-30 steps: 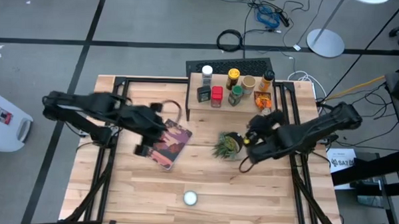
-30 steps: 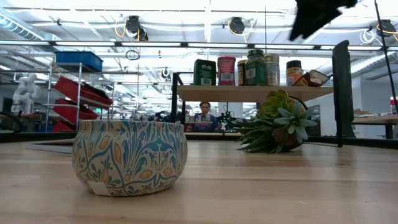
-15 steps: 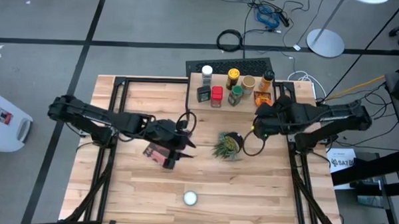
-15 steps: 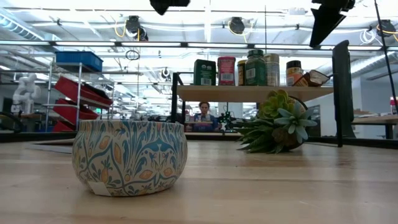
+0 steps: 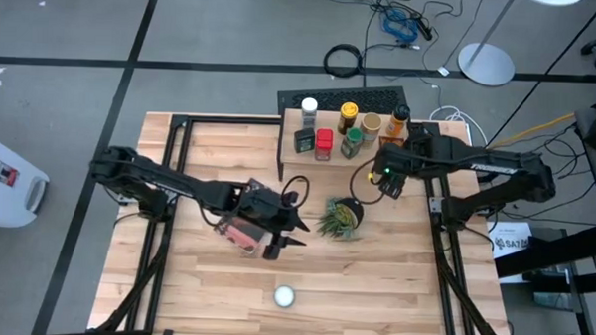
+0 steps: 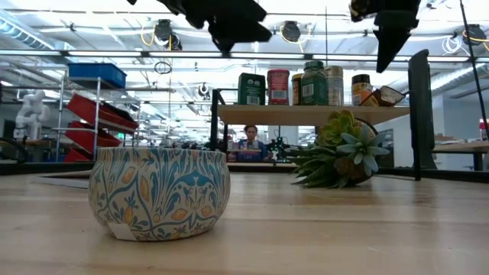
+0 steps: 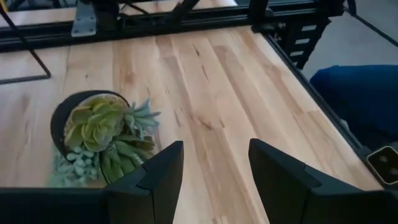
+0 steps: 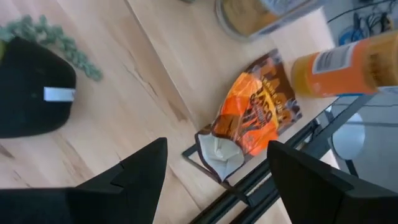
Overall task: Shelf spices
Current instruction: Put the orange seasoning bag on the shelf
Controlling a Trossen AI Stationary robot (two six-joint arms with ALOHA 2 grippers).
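The spices (image 5: pixel 351 130), several small jars and tins, stand on the shelf (image 5: pixel 289 157), a light-wood board on a black frame at the table's far side. A flat orange packet (image 8: pixel 255 121) lies at the shelf's right end, beside an orange bottle (image 8: pixel 348 68). My right gripper (image 5: pixel 385 181) hangs open just in front of that end, over the packet (image 5: pixel 392 149), and holds nothing. My left gripper (image 5: pixel 298 234) is open and empty above the table's middle, left of the potted plant (image 5: pixel 338 217); its wrist view looks past the fingers (image 7: pixel 165 168) at the plant (image 7: pixel 99 134).
A maroon picture book (image 5: pixel 238 230) lies under my left arm. A patterned round tin (image 5: pixel 285 296) sits near the table's near edge and fills the low view's foreground (image 6: pixel 159 191). The plant lies tipped on its side (image 6: pixel 344 153) in front of the shelf (image 6: pixel 306 114).
My left gripper has come down and gone toward the table's right edge, across the book to the plant's left side, tipping more level. My right gripper has swung from beside the plant toward the far edge, to the shelf's right end, and has rolled.
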